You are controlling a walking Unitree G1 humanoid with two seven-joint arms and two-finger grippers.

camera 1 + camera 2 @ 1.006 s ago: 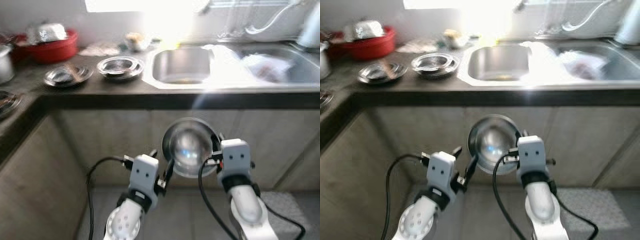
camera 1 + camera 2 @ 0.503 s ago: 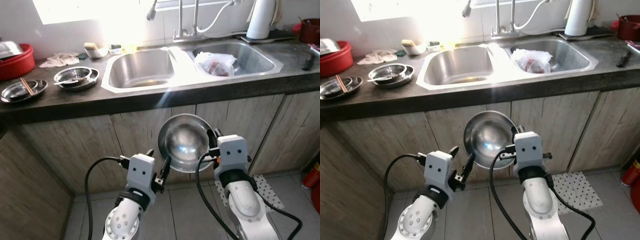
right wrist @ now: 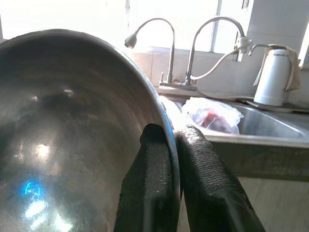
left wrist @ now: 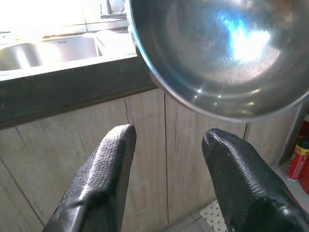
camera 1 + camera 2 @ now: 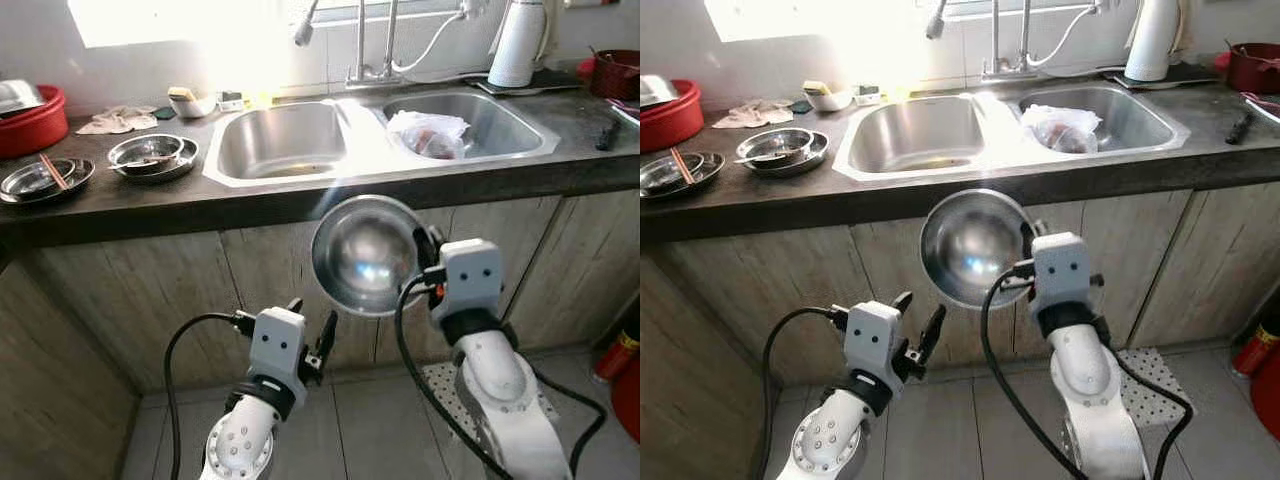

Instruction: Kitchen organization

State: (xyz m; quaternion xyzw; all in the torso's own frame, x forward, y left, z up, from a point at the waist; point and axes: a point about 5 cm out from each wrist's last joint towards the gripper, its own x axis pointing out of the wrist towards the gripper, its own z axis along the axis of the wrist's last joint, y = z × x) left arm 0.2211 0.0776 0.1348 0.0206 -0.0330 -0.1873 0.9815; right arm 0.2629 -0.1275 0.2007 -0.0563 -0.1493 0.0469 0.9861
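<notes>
Right tool (image 3: 175,145) clenched on the steel bowl (image 5: 366,254) rim; bowl hides the cabinet behind. Left tool (image 4: 169,145) released below it. Bench (image 5: 150,205) ahead, bag (image 5: 428,133) in sink (image 5: 470,115).

Bright light comes in through the window (image 5: 180,15) and shines on the dark counter (image 5: 120,200). A shiny double sink (image 5: 285,140) sits in it, with taps (image 5: 375,40) behind. Wooden cupboard doors (image 5: 140,300) stand below, over a grey tiled floor (image 5: 360,440).

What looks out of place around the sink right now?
A plastic bag with something reddish inside lies in the right sink basin, not with the dishes. Chopsticks rest across a steel plate on the counter.
</notes>
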